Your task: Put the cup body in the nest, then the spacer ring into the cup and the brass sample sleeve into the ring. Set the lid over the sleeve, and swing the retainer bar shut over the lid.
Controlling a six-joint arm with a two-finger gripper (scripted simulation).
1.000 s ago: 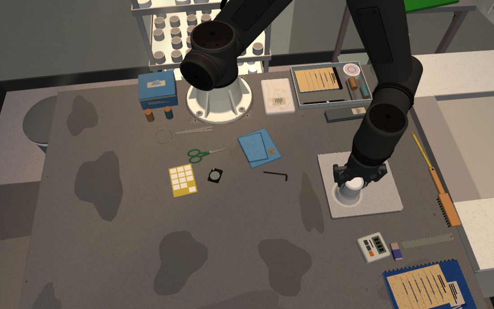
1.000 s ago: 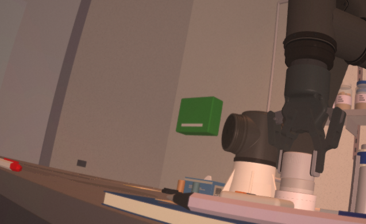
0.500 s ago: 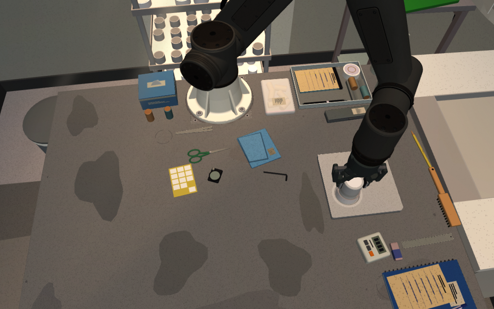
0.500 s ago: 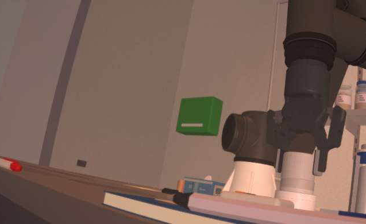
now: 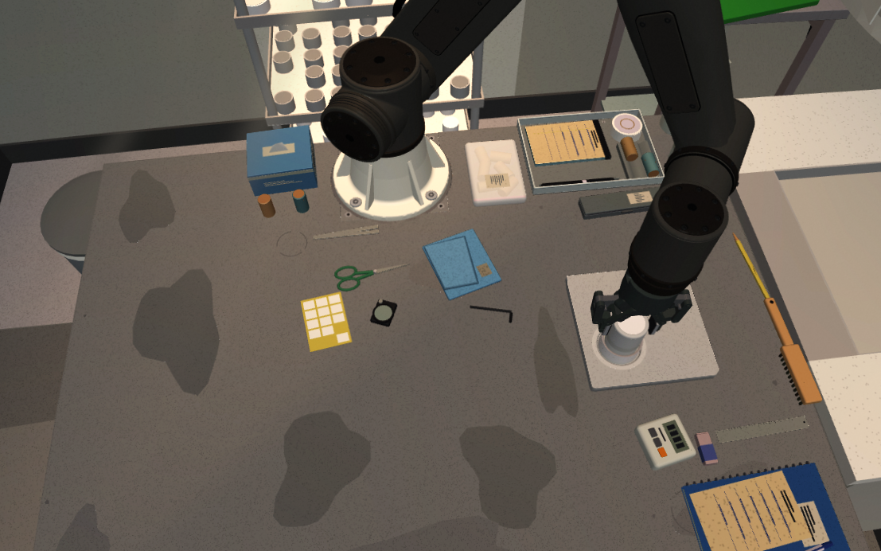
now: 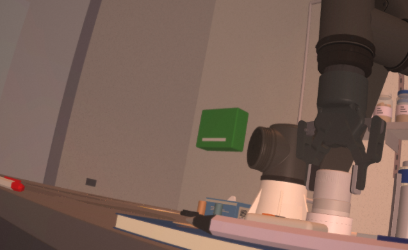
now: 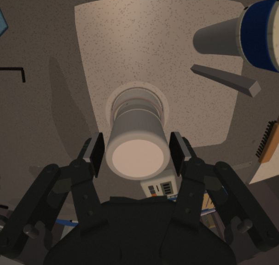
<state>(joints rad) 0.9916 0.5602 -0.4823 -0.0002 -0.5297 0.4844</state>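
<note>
The pale lid [image 7: 136,142] stands upright over the stack seated in the round nest [image 5: 620,351] of the speckled base plate [image 5: 642,329]. The cup body [image 6: 331,204] shows below the lid as a grey band, and the spacer ring and brass sleeve are hidden inside. My gripper [image 7: 137,155] is open and holds nothing, with one finger on each side of the lid's top [image 6: 333,179]. The grey retainer bar [image 7: 226,79] lies swung away from the lid, beside its blue-capped post [image 7: 242,38] at the plate's far corner.
Behind the plate stand a tray of papers and vials [image 5: 591,147] and the arm's white base [image 5: 389,181]. A calculator [image 5: 664,442], an eraser and a blue notebook [image 5: 762,510] lie nearer; a brush [image 5: 789,343] lies right. A hex key [image 5: 491,312] lies left.
</note>
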